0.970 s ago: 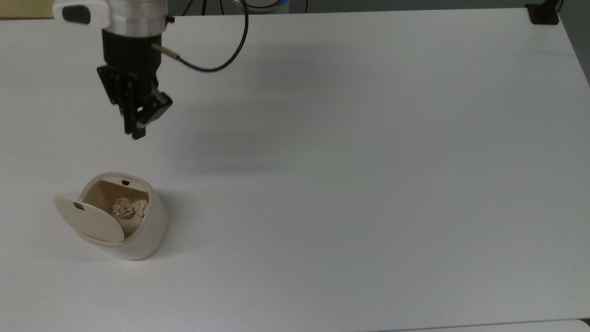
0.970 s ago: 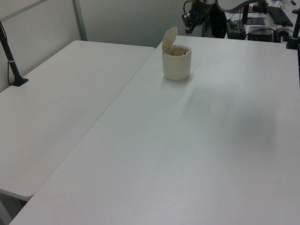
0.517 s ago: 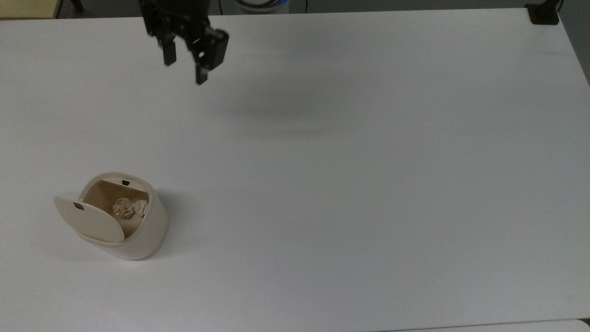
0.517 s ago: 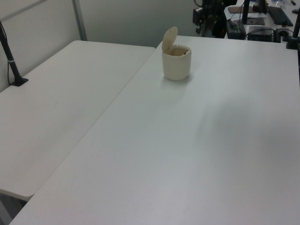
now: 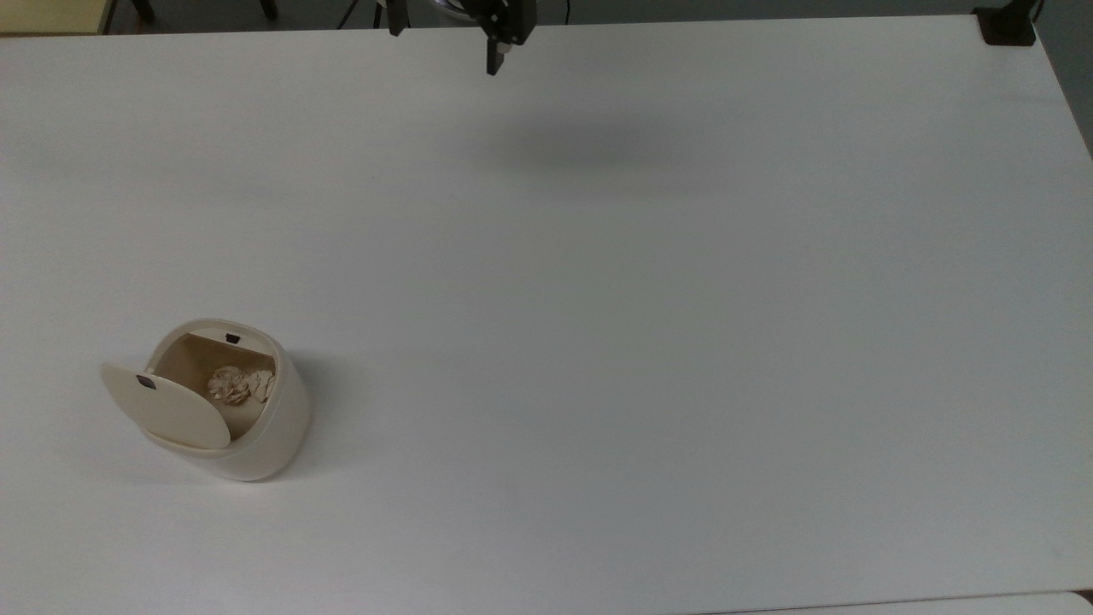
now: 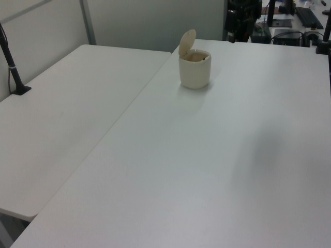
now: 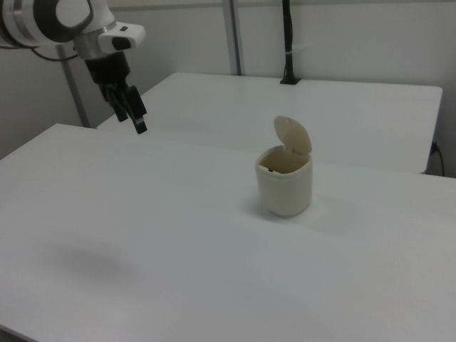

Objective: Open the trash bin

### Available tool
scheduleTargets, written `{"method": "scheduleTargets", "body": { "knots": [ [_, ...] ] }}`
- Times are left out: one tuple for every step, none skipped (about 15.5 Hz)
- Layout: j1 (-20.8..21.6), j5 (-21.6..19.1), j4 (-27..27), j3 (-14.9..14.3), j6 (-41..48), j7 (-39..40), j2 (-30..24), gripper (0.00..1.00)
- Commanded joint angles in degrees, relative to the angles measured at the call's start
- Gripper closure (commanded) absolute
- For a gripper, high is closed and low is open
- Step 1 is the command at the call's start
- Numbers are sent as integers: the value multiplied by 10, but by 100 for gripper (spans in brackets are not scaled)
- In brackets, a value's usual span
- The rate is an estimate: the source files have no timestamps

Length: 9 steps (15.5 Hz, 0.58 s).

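The trash bin (image 5: 226, 408) is found near the lower left corner of the white table (image 5: 649, 342) in the top view, upright on its base. Its lid (image 5: 165, 405) is seen swung up on the hinge and standing close to vertical, as confirmed in the right view, where the lid (image 7: 293, 135) rises above the rim of the trash bin (image 7: 284, 181). The interior is exposed, and a crumpled paper wad (image 5: 240, 385) is visible inside. The opening of the bin is therefore judged to be accomplished; no further action on the lid appears to be required.

The gripper (image 7: 133, 109) is located well apart from the bin, above the far edge of the table, and nothing is held in it. Its fingers are parted. In the top view the gripper (image 5: 498, 34) is placed at the top edge. The remaining work is judged to be limited to parking the arm.
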<state>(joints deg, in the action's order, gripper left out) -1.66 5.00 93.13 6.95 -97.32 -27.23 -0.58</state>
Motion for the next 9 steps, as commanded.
{"method": "scheduleTargets", "body": {
  "knots": [
    [39, -13, 32, -33, 2, 122, -24, 0],
    [54, -14, 30, -53, 2, 169, -22, 0],
    [64, -16, 28, -65, 1, 189, -19, 0],
    [66, -17, 28, -72, 0, 202, -16, 0],
    [67, -17, 28, -75, 0, 210, -17, 0],
    [67, -23, 28, -76, 0, 213, -18, 0],
    [67, -24, 27, -76, 0, 219, -19, 0],
    [66, -24, 22, -76, -1, 229, -18, 0],
    [66, -24, 19, -79, 0, 241, -17, 0]
  ]
}}
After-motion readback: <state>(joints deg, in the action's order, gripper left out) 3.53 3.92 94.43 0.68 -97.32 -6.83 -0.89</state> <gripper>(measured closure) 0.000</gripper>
